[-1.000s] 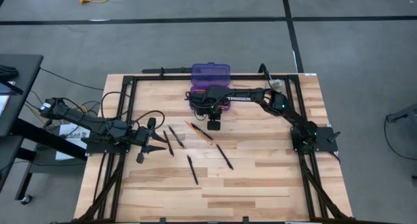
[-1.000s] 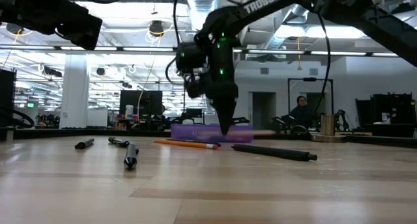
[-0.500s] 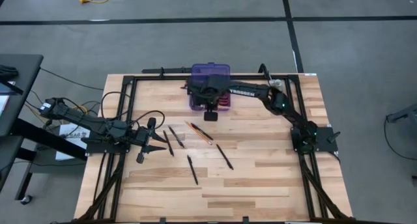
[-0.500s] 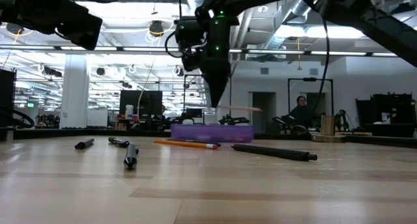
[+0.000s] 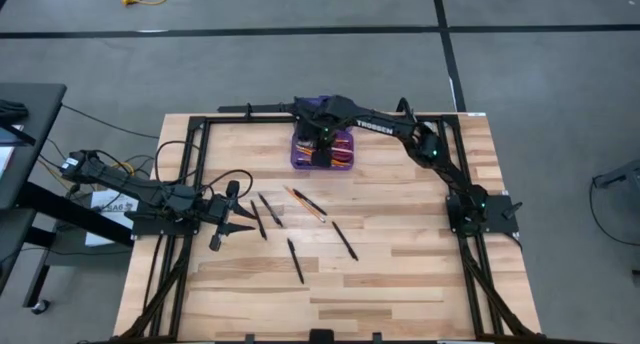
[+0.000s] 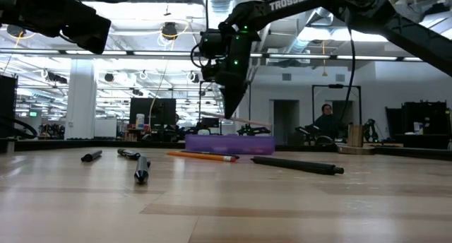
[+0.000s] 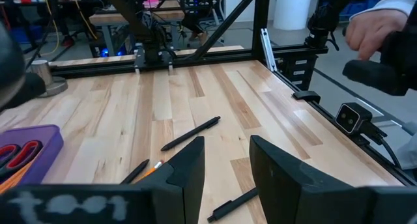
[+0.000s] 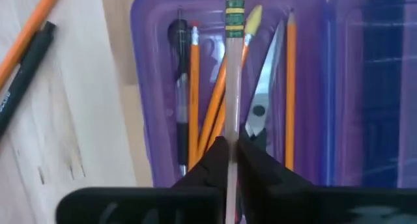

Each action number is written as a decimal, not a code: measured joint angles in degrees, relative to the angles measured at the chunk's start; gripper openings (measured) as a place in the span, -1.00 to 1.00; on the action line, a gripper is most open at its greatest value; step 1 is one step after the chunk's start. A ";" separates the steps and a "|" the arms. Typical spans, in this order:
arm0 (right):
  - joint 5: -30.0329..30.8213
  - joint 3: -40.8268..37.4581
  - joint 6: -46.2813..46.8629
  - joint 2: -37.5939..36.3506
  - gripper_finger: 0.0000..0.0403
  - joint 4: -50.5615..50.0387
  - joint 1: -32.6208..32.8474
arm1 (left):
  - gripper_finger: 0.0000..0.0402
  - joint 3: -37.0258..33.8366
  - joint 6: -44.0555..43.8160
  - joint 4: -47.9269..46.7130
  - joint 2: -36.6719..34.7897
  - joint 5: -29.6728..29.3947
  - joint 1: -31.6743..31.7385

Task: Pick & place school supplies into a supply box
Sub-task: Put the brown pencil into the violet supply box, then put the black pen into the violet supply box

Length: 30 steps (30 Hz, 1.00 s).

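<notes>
Pencil (image 8: 232, 68) is pinched in the right gripper (image 8: 232, 142), above the open supply box (image 5: 299, 161) at the table's far edge.
Risk is judged at release: the pencil is held clear of the contents, over the scissors (image 8: 260, 113) and pencils already inside, so it could bounce or end up propped across the rim. Left gripper (image 7: 225, 160) is parked at the left edge, fingers spread, empty; pens (image 5: 344, 240) are left on the table.

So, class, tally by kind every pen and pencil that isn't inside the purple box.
Black pens: 5
Pencils: 2, namely the loose orange pencil and the held pencil in the right gripper
Total: 7
</notes>
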 joint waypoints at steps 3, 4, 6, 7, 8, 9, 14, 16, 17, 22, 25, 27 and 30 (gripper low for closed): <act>-0.29 0.23 -0.11 0.02 -0.86 0.28 0.11 | -0.44 0.00 -0.02 0.00 0.00 0.00 0.02; -0.37 0.30 -0.18 0.02 -0.83 0.52 0.16 | -0.44 0.00 -0.02 0.00 0.00 0.02 0.02; -0.35 0.30 -0.29 0.02 -0.77 0.69 0.28 | -0.44 0.00 -0.02 -0.01 0.00 0.02 0.01; -0.35 0.30 -0.37 0.02 -0.75 0.72 0.37 | -0.44 0.00 -0.02 0.00 0.00 0.00 0.02; -0.33 0.30 -0.40 0.02 -0.73 0.87 0.49 | -0.44 0.00 -0.03 0.00 0.00 0.00 0.02; -0.31 0.30 -0.40 0.02 -0.71 1.10 0.56 | -0.44 0.00 -0.04 -0.02 0.00 0.00 0.00; -0.31 0.30 -0.09 0.02 -0.65 0.93 0.55 | -0.44 0.00 -0.10 -0.02 0.00 0.00 0.00; -0.24 0.30 -0.07 0.02 -0.63 0.88 0.54 | -0.44 0.00 -0.40 -0.04 0.00 0.04 0.02; -0.11 0.30 -0.03 0.02 -0.62 0.88 0.53 | -0.44 0.00 -0.42 -0.04 0.00 0.04 0.01; 6.65 0.30 4.86 0.01 -0.61 -0.05 0.73 | -0.44 0.00 -0.39 -0.04 0.00 0.04 0.02; 8.37 0.31 8.96 -0.62 -0.61 -3.97 0.92 | -0.44 0.00 -0.39 -0.22 0.00 0.03 0.01; 8.30 0.39 11.92 -0.74 -0.61 -6.98 1.22 | -0.44 0.00 -0.39 -0.47 0.00 0.04 0.00; 8.27 0.37 15.86 -0.74 -0.62 -14.02 2.16 | -0.44 0.00 -0.37 -0.80 0.00 0.02 0.01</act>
